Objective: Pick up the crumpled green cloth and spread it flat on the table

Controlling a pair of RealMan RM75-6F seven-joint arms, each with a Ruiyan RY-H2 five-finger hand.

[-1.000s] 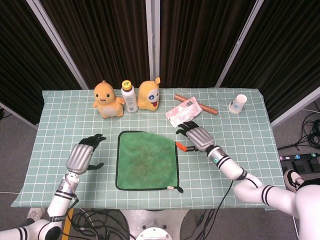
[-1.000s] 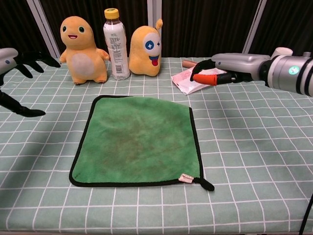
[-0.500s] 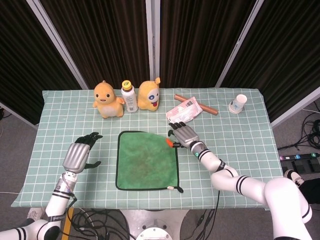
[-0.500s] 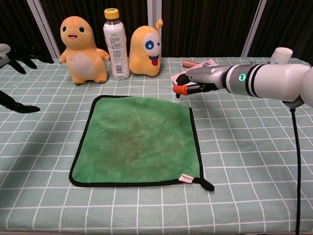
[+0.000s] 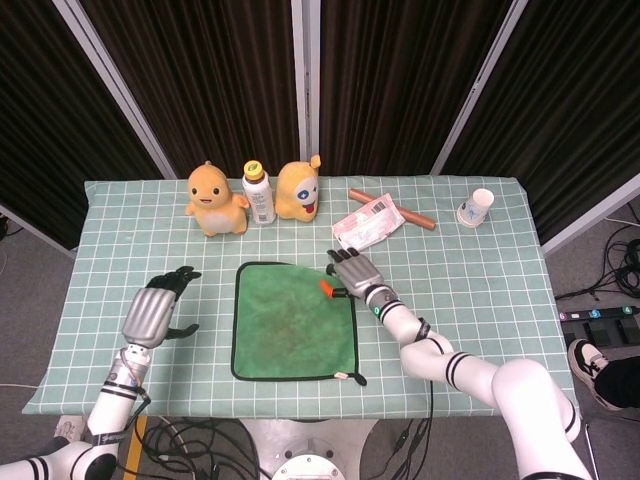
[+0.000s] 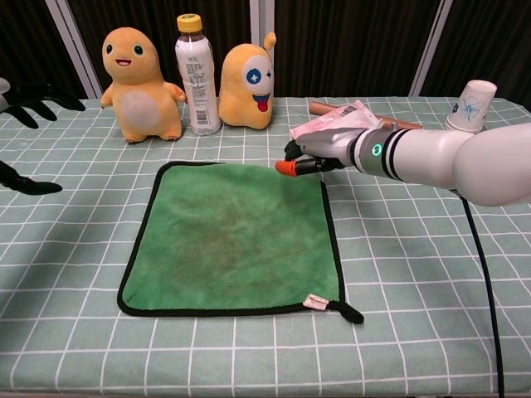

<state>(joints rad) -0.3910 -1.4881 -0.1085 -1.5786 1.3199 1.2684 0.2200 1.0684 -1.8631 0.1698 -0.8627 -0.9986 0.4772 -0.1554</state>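
The green cloth [image 5: 293,320] [image 6: 232,240] with a black border lies spread flat in the middle of the checked table [image 5: 500,290]. My right hand [image 5: 352,275] [image 6: 323,151] is down at the cloth's far right corner, its fingers apart and its orange-tipped thumb pointing left over the cloth's edge. It holds nothing. My left hand [image 5: 152,312] [image 6: 25,98] stays left of the cloth and apart from it, fingers spread and empty. In the chest view only its dark fingertips show at the left edge.
Along the back stand an orange plush [image 5: 215,198] [image 6: 141,75], a bottle [image 5: 259,192] [image 6: 195,70] and a yellow plush [image 5: 298,190] [image 6: 249,79]. A pink packet [image 5: 368,220] [image 6: 332,123] and a brown stick [image 5: 418,219] lie behind my right hand. A paper cup [image 5: 476,207] [image 6: 470,105] stands far right.
My right hand has moved left, from beside the packet to the cloth's far right corner. My left hand has drifted slightly left. The cloth has not moved.
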